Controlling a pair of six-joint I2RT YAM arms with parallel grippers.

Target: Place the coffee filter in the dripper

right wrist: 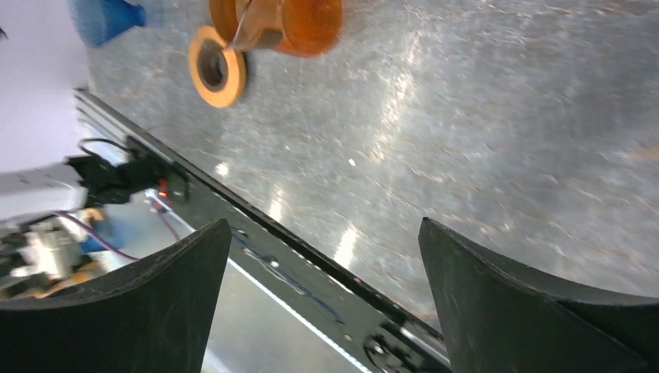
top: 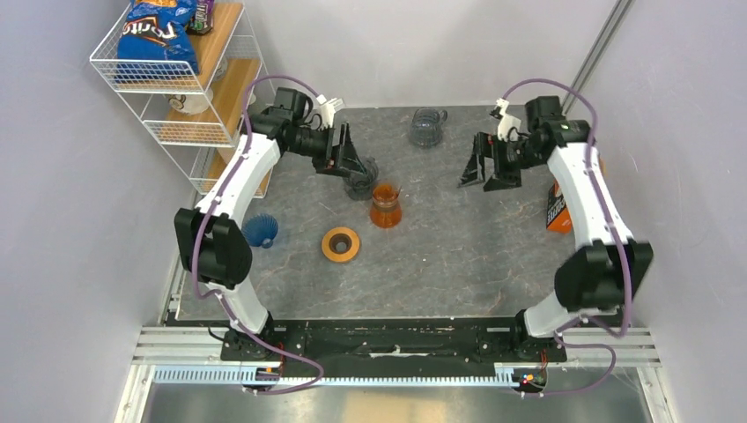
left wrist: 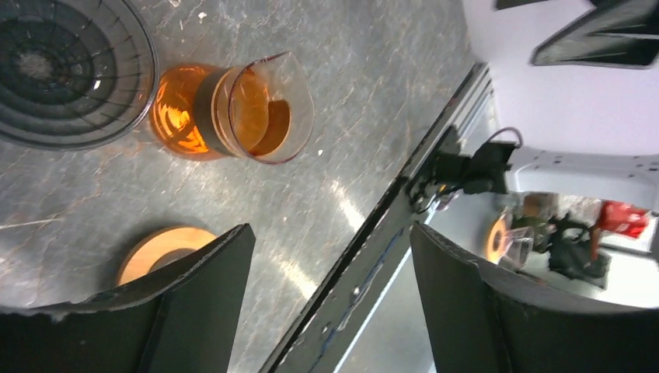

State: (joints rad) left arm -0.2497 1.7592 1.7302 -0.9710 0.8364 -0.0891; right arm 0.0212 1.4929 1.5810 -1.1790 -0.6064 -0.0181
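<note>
At the near edge a black rail [top: 396,333] runs between the two arm bases. Beyond it the grey table [top: 476,264] lies open across its near half and whole right middle. Walls close both sides, and a red pack [top: 557,210] sits against the right edge.

Left of centre stand a blue cone [top: 261,231] and, well apart from it, an orange ring [top: 341,243]. Just behind the ring is the amber carafe [top: 385,207], and touching or just beside that the dark ribbed dripper [top: 359,182]. Whether a filter lies in the dripper cannot be told, nor which thing is the filter. At the far edge stands a glass mug [top: 427,128], and in the far left corner a wire shelf [top: 150,86] carries a chip bag [top: 157,31].

Only the top view shows the mug, shelf and pack. The left wrist view shows the dripper's ribs and rings, with the carafe standing upright beside it. The right wrist view catches ring, carafe and cone far off.

The left arm reaches up and bends right. The left gripper [top: 352,172] tilts down just over the dripper, fingers spread with nothing between them. The right arm mirrors it, and the right gripper [top: 483,181] hangs above bare table, fingers wide and empty.
</note>
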